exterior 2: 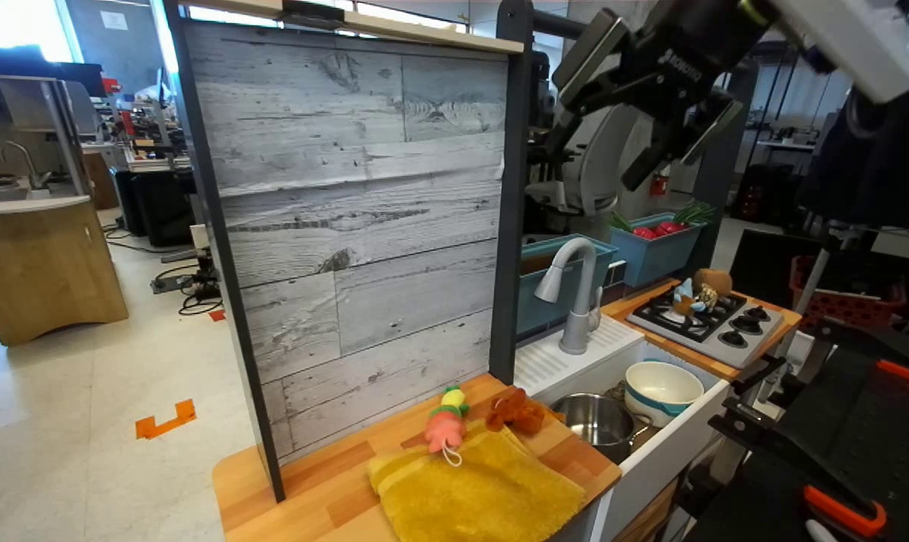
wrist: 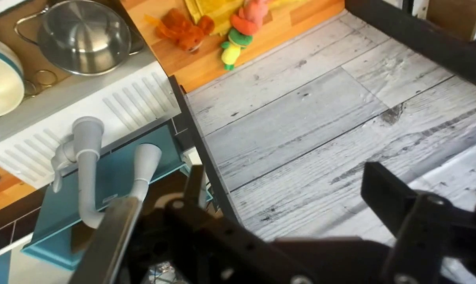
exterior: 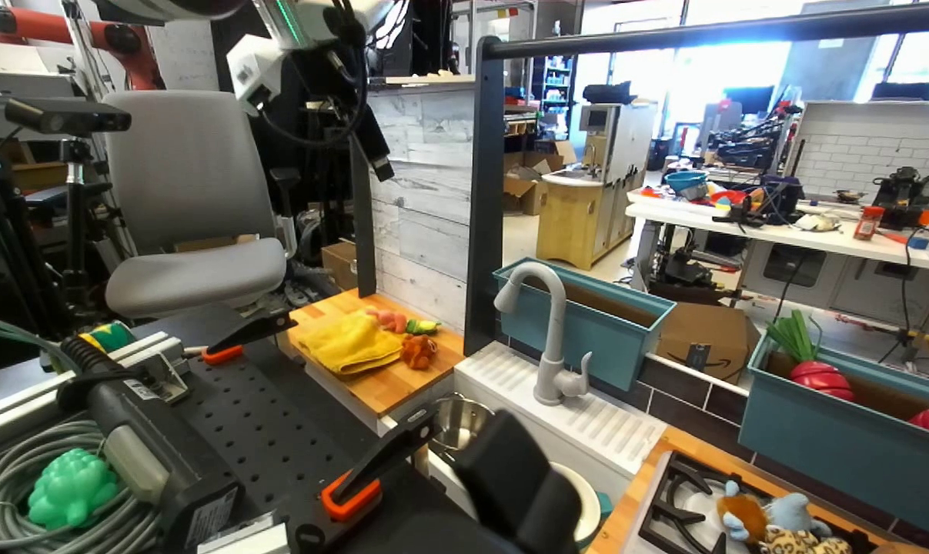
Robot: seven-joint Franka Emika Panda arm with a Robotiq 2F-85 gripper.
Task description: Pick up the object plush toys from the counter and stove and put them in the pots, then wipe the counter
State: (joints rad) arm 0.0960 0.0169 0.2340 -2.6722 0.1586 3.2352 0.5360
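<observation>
My gripper [exterior 2: 596, 159] is open and empty, high above the sink and counter; its spread fingers also show in the wrist view [wrist: 283, 177]. On the wooden counter [exterior 2: 349, 482] lie an orange-brown plush [exterior 2: 516, 412], a pink plush [exterior 2: 445, 432] and a green-and-yellow plush [exterior 2: 454, 400], beside or on a yellow cloth [exterior 2: 484, 497]. Plush toys, one orange and blue [exterior: 743, 517] and one spotted [exterior: 803, 541], lie on the stove [exterior 2: 714, 342], with a round brown one [exterior 2: 713, 281] behind. A steel pot [wrist: 88, 35] and a white-and-teal pot [wrist: 1, 79] stand in the sink.
A grey faucet [exterior 2: 578, 301] rises behind the sink. A wood-patterned panel [exterior 2: 364, 226] and a dark post [exterior 2: 508, 211] border the counter. Teal planters [exterior: 587, 331] hang behind the sink and stove. Black clamps with orange handles [exterior: 352, 498] sit on the robot's table.
</observation>
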